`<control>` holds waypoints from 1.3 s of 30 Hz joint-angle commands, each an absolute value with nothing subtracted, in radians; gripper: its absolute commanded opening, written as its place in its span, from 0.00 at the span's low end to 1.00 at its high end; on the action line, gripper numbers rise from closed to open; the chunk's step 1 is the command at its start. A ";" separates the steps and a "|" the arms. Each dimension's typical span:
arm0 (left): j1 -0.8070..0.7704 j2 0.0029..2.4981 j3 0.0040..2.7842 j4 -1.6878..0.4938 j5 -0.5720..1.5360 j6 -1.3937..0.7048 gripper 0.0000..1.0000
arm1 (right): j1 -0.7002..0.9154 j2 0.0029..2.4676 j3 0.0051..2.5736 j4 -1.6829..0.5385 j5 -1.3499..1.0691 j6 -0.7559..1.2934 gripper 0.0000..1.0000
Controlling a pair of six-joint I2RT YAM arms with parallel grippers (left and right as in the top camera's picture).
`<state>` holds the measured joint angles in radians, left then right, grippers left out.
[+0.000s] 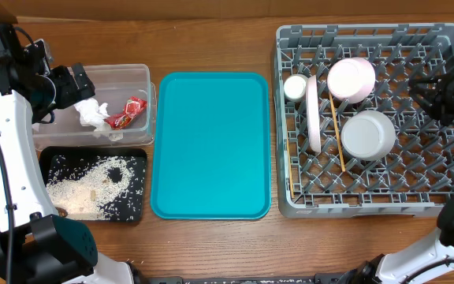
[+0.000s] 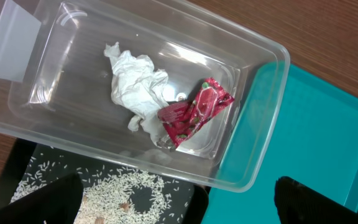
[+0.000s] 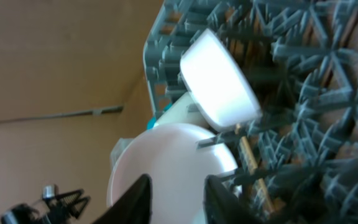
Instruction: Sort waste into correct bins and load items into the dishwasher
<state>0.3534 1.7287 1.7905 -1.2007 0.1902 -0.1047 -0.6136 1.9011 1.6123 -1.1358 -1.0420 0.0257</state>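
Hovering over the clear tub, left claw gapes, fingers cropped; right claw slightly parted, empty.

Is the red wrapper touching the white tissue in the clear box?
Touching. The left wrist view shows the red wrapper pressed against the white tissue in the clear tub, with no gap between them.

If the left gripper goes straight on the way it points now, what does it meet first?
Probably the red wrapper, beside the tissue in the clear tub; the tub's near wall might come first, since depth is unclear.
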 commanded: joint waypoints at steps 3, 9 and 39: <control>0.353 1.713 1.816 -1.200 0.199 -0.112 1.00 | -0.549 1.851 1.739 -1.353 -0.904 -0.077 0.13; 0.353 1.713 1.816 -1.200 0.199 -0.112 1.00 | -0.467 1.827 1.745 -1.520 -0.657 -0.102 0.04; 0.353 1.713 1.816 -1.200 0.199 -0.112 1.00 | -0.314 1.827 1.645 -1.212 -0.314 0.087 0.08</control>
<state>0.3534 1.7287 1.7905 -1.2011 0.1902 -0.1047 -0.3149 1.8523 1.6398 -1.2549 -0.3256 0.0814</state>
